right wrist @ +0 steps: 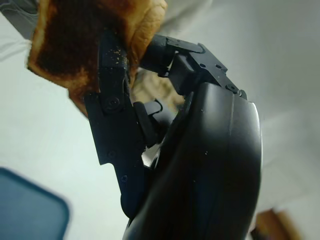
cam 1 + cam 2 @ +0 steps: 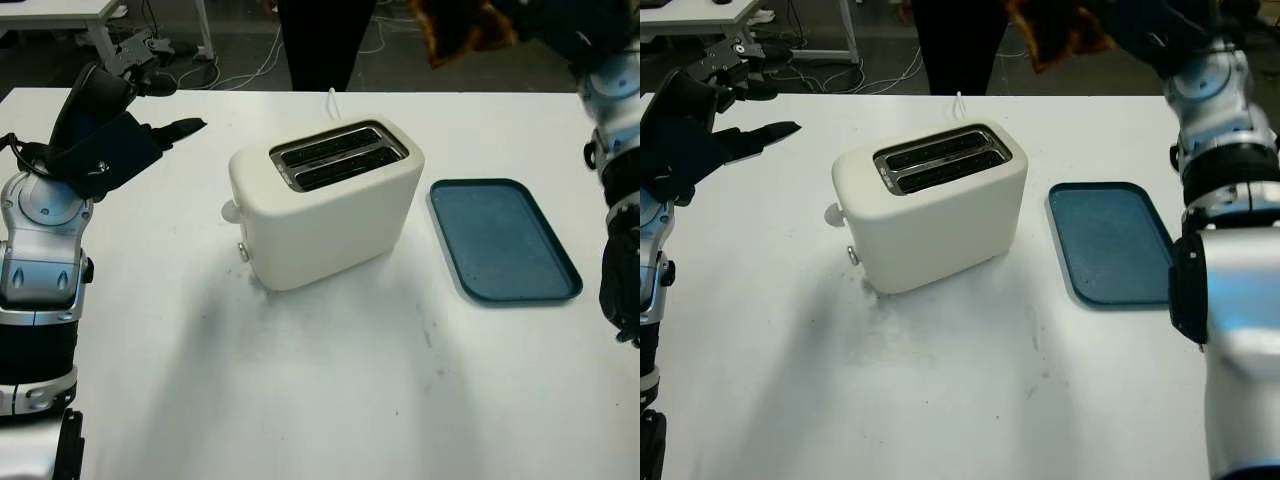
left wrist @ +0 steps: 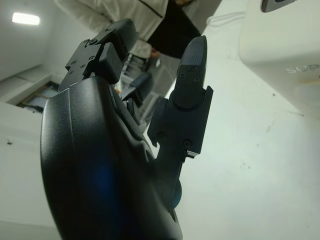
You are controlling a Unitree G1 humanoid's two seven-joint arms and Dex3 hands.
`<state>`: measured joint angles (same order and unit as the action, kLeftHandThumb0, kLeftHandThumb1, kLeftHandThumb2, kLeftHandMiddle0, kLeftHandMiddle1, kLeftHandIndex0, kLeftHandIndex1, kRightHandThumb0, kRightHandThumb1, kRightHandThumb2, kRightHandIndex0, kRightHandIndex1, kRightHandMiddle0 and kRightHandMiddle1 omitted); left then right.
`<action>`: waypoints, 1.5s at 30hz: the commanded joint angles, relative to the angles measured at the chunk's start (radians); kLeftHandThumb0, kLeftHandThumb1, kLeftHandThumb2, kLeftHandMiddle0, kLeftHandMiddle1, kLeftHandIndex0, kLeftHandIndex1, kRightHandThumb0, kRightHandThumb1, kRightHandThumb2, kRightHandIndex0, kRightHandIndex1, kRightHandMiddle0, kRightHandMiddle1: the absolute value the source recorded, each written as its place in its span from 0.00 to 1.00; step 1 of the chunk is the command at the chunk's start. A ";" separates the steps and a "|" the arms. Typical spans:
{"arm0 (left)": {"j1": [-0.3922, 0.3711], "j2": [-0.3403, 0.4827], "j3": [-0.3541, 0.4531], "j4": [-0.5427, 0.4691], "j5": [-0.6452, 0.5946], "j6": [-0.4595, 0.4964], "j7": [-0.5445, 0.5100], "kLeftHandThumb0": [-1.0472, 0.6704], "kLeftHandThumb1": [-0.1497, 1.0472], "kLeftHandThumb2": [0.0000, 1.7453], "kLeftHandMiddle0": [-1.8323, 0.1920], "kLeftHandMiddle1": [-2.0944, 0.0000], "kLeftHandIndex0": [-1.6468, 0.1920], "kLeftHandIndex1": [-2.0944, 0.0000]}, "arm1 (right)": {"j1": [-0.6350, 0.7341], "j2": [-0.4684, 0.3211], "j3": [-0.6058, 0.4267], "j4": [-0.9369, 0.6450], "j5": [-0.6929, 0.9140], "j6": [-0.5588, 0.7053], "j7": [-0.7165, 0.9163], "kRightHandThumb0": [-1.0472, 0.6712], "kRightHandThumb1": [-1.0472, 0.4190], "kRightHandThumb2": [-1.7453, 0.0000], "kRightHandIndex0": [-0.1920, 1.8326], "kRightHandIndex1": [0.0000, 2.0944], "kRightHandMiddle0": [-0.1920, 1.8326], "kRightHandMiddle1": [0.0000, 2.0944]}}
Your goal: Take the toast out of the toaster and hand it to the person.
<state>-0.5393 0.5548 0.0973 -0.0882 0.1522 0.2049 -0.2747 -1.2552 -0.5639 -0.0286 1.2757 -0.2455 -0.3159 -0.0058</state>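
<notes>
Item, toast (image 1: 80, 45): browned slice, pinched in our right hand (image 1: 130, 100), one finger (image 1: 112, 107) across its dark face, the slice standing out past the fingertips. We hold it raised high above the counter (image 2: 330, 400), up by the person (image 2: 325, 40) standing there in a light jacket and dark trousers.

Item, toaster (image 2: 325, 200): cream, both slots look vacant, well below our right hand.

Item, tray (image 2: 500, 240): blue, beside the toaster, bare.

Item, left hand (image 2: 100, 130): open, holding nothing, hovering off the toaster's other side, well apart from the toast.

Judgement: extraction done, handover pending. The right hand is the nearer one; the toast's free end leads toward the person. We cannot see their receiving hand.
</notes>
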 commanded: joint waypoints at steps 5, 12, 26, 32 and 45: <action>0.006 -0.001 -0.002 -0.005 0.001 0.005 0.000 0.40 0.89 0.03 0.85 0.56 0.76 0.75 | 0.051 0.043 -0.024 0.018 0.034 0.037 -0.034 0.49 0.09 0.82 0.43 0.83 0.35 0.71; 0.011 0.000 0.004 -0.008 -0.002 0.008 0.000 0.41 0.89 0.02 0.85 0.56 0.76 0.75 | 0.080 0.090 -0.051 0.029 0.062 0.079 -0.060 0.53 0.09 0.80 0.47 0.83 0.29 0.83; 0.010 0.004 -0.001 -0.007 0.005 0.004 -0.002 0.41 0.89 0.03 0.85 0.57 0.75 0.76 | 0.118 0.152 -0.125 0.043 0.138 0.163 -0.042 0.55 0.09 0.77 0.45 0.83 0.25 0.83; 0.010 0.002 -0.001 -0.007 0.003 0.005 -0.001 0.41 0.89 0.03 0.84 0.57 0.74 0.76 | 0.127 0.164 -0.117 0.051 0.121 0.177 -0.037 0.54 0.09 0.76 0.44 0.83 0.25 0.83; 0.012 0.003 -0.001 -0.006 0.004 0.005 0.001 0.40 0.89 0.03 0.85 0.57 0.74 0.77 | 0.131 0.193 -0.174 0.053 0.175 0.212 -0.042 0.54 0.09 0.78 0.41 0.83 0.23 0.83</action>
<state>-0.5393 0.5513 0.0972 -0.0916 0.1505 0.2203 -0.2748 -1.1297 -0.3800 -0.1921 1.3224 -0.0920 -0.1194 -0.0495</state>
